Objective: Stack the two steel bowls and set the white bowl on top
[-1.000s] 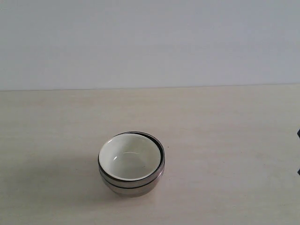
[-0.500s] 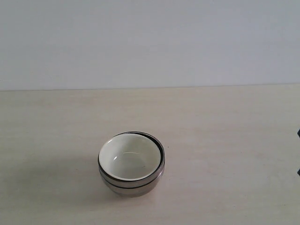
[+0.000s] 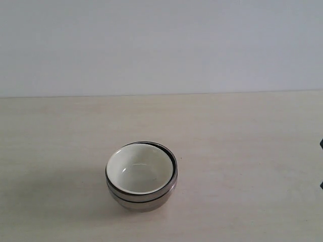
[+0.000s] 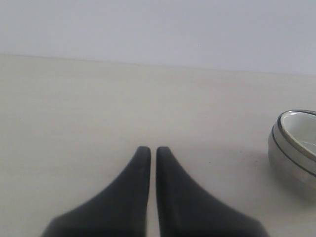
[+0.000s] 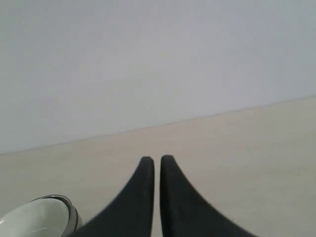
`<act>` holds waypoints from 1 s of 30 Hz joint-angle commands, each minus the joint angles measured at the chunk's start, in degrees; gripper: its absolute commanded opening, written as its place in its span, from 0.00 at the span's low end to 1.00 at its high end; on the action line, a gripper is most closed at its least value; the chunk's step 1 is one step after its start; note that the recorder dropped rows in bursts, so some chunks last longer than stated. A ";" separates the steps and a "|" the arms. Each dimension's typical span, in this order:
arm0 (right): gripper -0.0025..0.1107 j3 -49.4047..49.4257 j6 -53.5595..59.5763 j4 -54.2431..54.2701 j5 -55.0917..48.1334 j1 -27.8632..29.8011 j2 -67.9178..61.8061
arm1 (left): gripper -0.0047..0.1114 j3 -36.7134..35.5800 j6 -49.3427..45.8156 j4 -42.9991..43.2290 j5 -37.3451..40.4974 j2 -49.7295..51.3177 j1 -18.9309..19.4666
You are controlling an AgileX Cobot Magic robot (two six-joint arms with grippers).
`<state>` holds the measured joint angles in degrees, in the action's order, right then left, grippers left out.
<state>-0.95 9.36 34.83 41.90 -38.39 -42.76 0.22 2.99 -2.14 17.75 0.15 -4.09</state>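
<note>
Exterior view: white bowl (image 3: 137, 169) nested in the steel bowls (image 3: 151, 200), task looks done.
Nearest, the left pincer (image 4: 149, 150) and right pincer (image 5: 153, 159) are closed to a slit, holding nothing, each apart from the steel bowls, which lie off to one side of its tips. Farther out on the table (image 3: 242, 151), the round bowls have no long axis and sit on the left arm's side, probably its nearer reach.
</note>
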 commanded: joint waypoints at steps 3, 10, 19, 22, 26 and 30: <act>0.02 0.33 -0.33 -0.20 -0.22 0.09 0.21 | 0.07 -0.22 0.05 0.10 -0.16 -0.15 0.15; 0.02 0.33 -0.33 -0.20 -0.22 0.09 0.21 | 0.07 -0.22 0.05 0.10 -0.16 -0.15 0.15; 0.02 0.33 2.84 -0.96 -6.36 2.18 4.88 | 0.07 -0.22 0.05 0.10 -0.16 -0.15 0.15; 0.02 0.33 6.11 -1.30 -12.88 6.51 11.96 | 0.07 -0.22 0.05 0.10 -0.16 -0.15 0.15; 0.02 0.33 10.87 -0.93 -19.89 13.35 21.70 | 0.07 -0.22 0.05 0.10 -0.16 -0.15 0.15; 0.02 0.33 13.38 -0.93 -27.68 18.56 31.48 | 0.07 -0.22 0.05 0.10 -0.16 -0.15 0.15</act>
<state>-0.95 20.41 34.43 19.85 -22.88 -17.14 0.22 2.99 -2.14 17.75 0.15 -4.09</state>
